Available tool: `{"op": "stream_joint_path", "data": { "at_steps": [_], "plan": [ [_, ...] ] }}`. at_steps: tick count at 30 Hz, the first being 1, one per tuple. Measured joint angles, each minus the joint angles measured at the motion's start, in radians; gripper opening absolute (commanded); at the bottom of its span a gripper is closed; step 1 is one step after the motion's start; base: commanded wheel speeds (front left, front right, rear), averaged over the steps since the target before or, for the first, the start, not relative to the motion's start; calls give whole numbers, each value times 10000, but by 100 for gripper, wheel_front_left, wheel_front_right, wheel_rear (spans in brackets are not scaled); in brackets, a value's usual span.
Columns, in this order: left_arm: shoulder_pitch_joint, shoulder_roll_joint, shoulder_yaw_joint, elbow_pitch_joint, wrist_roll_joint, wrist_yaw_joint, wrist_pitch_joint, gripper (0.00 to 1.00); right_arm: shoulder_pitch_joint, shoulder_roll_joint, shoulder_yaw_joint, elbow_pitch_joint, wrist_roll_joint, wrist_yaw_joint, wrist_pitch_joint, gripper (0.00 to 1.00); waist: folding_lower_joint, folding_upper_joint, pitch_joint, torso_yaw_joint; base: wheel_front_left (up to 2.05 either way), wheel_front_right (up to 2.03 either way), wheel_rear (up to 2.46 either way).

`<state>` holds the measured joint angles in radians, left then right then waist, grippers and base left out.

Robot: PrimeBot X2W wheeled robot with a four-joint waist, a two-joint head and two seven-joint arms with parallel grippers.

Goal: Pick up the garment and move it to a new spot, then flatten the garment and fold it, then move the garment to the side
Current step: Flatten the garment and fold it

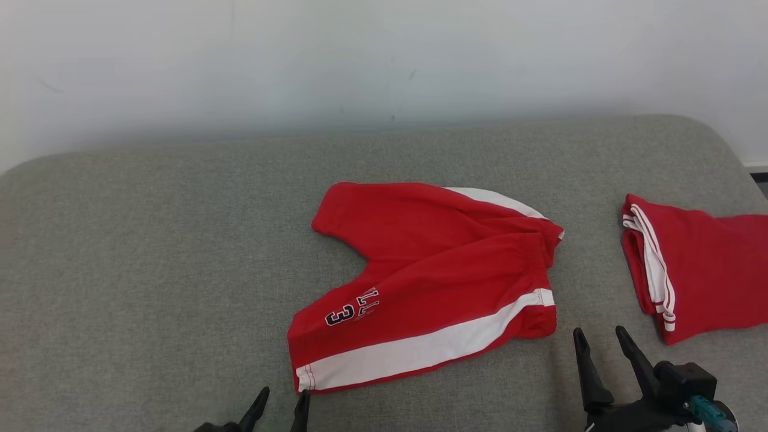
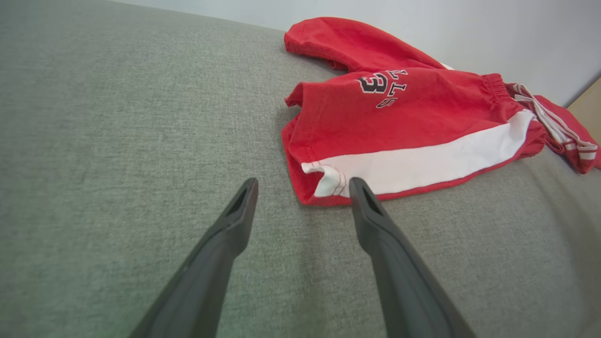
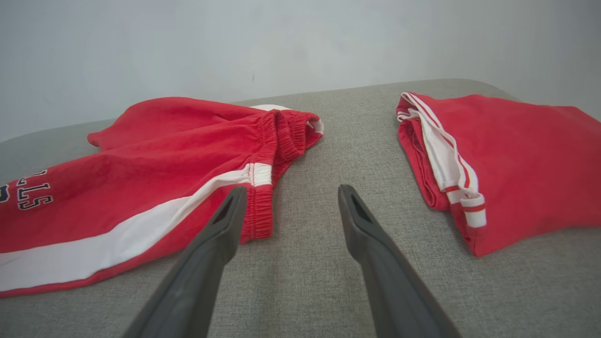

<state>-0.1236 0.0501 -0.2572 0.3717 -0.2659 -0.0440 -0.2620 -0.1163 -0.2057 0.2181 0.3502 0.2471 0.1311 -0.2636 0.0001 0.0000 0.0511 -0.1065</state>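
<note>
- Red shorts (image 1: 432, 282) lie rumpled at the middle of a grey upholstered surface (image 1: 150, 240). One leg reaches toward 10 o'clock and the other toward 7 o'clock, and the waistband (image 3: 263, 206) faces 3 o'clock.
- The left gripper (image 1: 284, 392) sits at the shorts' 7 o'clock corner, its two dark fingers spread wide and holding nothing. In the left wrist view the tips stop just short of the leg hem (image 2: 324, 180), where the white side stripe (image 1: 420, 348) ends.
- The right gripper (image 1: 599, 330) stands at the shorts' 4 o'clock, its jaws equally wide and empty. In its wrist view one fingertip is just beside the waistband's near corner.
- A folded red garment (image 1: 696, 276) rests at 3 o'clock, apart from the shorts and evidently not the piece in hand.
- The shorts look like a soft, light knit. They will likely sag and bunch when lifted rather than hold a shape, and they should cling a little to the upholstery rather than slide. Nothing here is fragile.
- The best holds appear to be the two near corners — the striped hem for the left gripper and the gathered elastic waistband for the right. Pinching both layers at each should let the cloth rise as one sheet, and the thicker waistband should give the firmer bite.
</note>
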Motion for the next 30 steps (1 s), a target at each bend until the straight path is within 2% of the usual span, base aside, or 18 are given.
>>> {"op": "stream_joint_path", "data": {
  "at_steps": [11,19,25,26,30],
  "plan": [
    [-836,-2,-203,627,-612,-336,0,100,-476,-82,58,-117,102,0,0,100,0,0,655,-471,0,0,0],
    [-1075,-2,-297,629,-782,-424,0,100,-1169,-293,757,-10,679,0,0,100,1,1,974,-498,0,0,0],
    [-1150,-4,-393,612,-802,-426,-2,100,-1632,-623,2063,481,1944,0,2,100,1,1,1140,-375,0,0,0],
    [-1197,-4,-418,614,-802,-426,-2,100,-1751,-750,2403,596,2437,0,0,100,0,1,1146,-323,0,0,0],
    [-1207,-4,-428,621,-777,-428,0,100,-1934,-767,2531,752,3150,0,0,100,0,0,1143,-265,0,0,0]
  ]
}}
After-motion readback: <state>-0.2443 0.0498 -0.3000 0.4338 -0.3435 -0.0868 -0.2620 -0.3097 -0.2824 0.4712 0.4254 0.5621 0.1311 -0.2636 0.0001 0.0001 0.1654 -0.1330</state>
